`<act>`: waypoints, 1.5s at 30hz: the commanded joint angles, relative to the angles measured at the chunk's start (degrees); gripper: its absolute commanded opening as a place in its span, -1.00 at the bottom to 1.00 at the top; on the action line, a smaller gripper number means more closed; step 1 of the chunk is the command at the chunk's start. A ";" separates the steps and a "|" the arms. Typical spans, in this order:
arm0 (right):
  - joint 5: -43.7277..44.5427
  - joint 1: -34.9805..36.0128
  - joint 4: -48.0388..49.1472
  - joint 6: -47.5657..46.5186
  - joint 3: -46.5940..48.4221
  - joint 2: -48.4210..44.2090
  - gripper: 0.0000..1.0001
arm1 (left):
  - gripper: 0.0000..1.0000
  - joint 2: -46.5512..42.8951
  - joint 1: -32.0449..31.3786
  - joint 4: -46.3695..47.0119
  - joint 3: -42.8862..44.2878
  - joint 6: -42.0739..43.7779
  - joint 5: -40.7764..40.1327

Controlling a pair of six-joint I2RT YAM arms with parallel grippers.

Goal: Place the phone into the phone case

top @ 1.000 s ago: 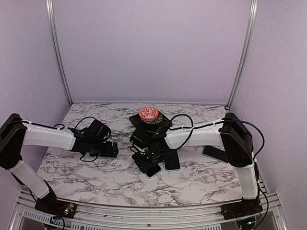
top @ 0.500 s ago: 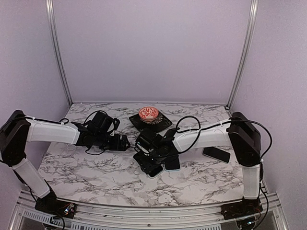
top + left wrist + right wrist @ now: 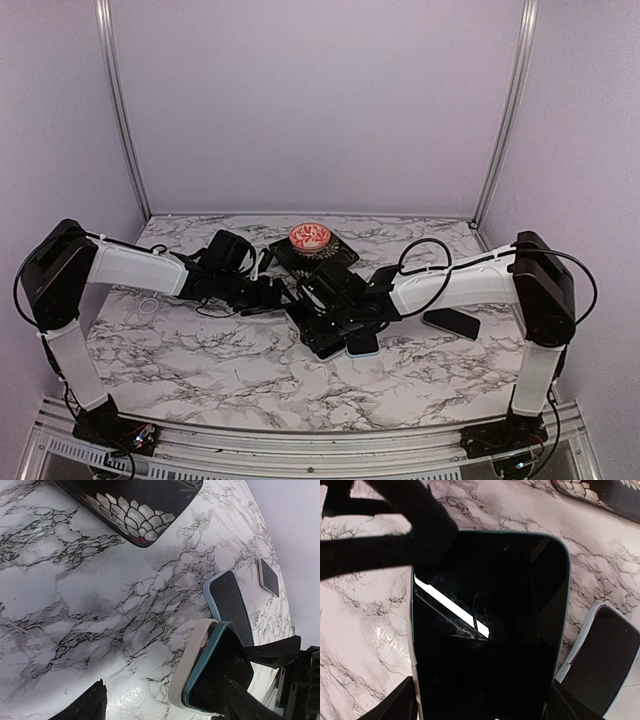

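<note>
Phone [image 3: 485,630], dark-screened with a teal rim, sits mid-tabletop [image 3: 200,350]. It is laid askew on top of the cream case [image 3: 187,670] rather than down inside it. In the left wrist view the end towards the right arm looks raised, so the phone slopes.

The right pincer [image 3: 482,700] is the one on it. Its fingers are spread wide across the phone's width, one at each long edge of the near end. With the phone tilted like that, I take it to be gripped. From that pincer the phone's long axis runs straight away, towards the left arm.

The left pincer [image 3: 165,695] stands wide with nothing between its fingers, just beside the phone's far end. Phone and case lie ahead of it and off to the right in its own view. A dark blurred shape crosses the phone's far corner in the right wrist view. It is probably one of the left fingers or its shadow; I can't say which.

So the right arm has the phone and the left is placed to steady the case. I'd judge the thing to get right is squaring the two lengthwise before pressing down. Another phone [image 3: 227,605], in a pale blue shell, lies just beside them.
</note>
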 commanded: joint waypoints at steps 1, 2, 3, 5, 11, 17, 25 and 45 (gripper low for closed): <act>2.12 -0.25 6.02 1.25 0.33 -3.07 -0.94 | 0.54 0.45 0.38 5.35 0.50 -2.30 5.84; 2.37 -0.25 6.12 1.13 0.28 -3.26 -0.95 | 0.51 0.13 0.36 6.13 0.15 -3.01 6.33; 2.67 -0.26 6.40 1.11 0.20 -3.65 -0.95 | 0.49 -0.20 0.36 6.77 -0.08 -3.31 6.77; 3.05 -0.22 7.89 0.86 -0.68 -4.86 -0.96 | 0.46 -0.64 0.32 7.58 -0.08 -3.20 8.41; 5.47 -0.17 11.98 -0.23 -2.42 -9.27 -0.98 | -0.11 -0.88 0.20 10.75 0.49 -4.29 13.25; 2.72 0.17 19.95 -2.70 -5.81 -12.87 -0.97 | -0.16 -3.74 -0.84 12.19 1.35 -2.19 13.28; 2.09 0.28 26.56 -3.29 -8.86 -15.93 -0.97 | -0.50 -6.10 -2.36 16.83 1.26 -2.12 12.90; -25.14 -8.82 28.73 -24.15 -19.54 -35.58 0.91 | -1.00 -22.09 -10.44 6.90 3.81 19.96 6.31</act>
